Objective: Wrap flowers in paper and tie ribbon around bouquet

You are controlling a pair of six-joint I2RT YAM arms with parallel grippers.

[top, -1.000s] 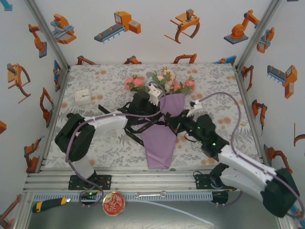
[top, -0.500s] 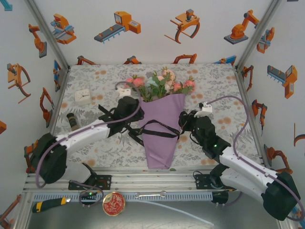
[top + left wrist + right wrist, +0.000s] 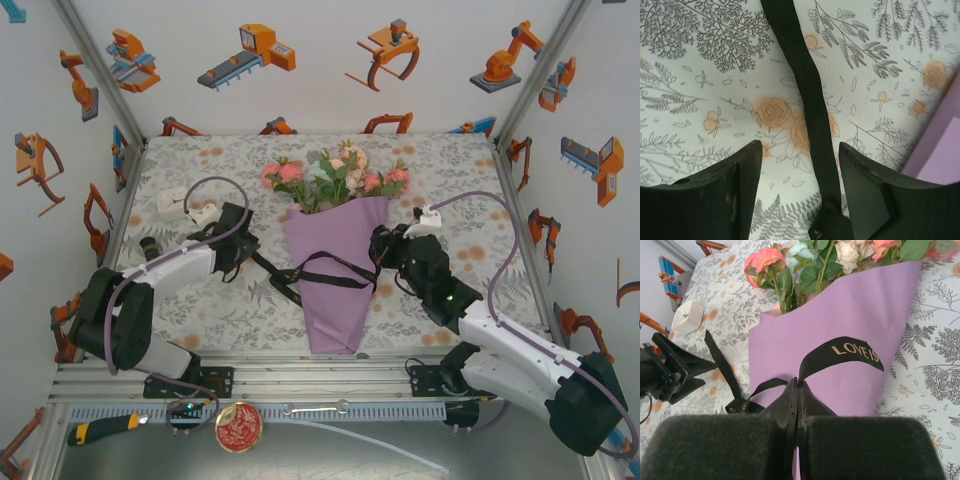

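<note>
1. Hovering over the left of the tablecloth (image 3: 230, 320), the left gripper (image 3: 800, 150) has its fingers apart. A tail of the ribbon (image 3: 810, 100) lies flat on the cloth between them, touched by neither.
2. Wrapping looks done. The paper (image 3: 335, 310) forms a lilac cone in the middle, its point toward the arms, and the flowers (image 3: 335, 175) show at its wide far end.
3. The ribbon crosses the waist of the bouquet (image 3: 340, 235) as a slack band. Folds gather at the cone's left edge, but I cannot tell whether they form a knot.
4. The right gripper (image 3: 798, 385), just beside the cone's right edge, has its fingers pressed together on the ribbon's other end.
5. What seems left is drawing the band snug and tying it.
</note>
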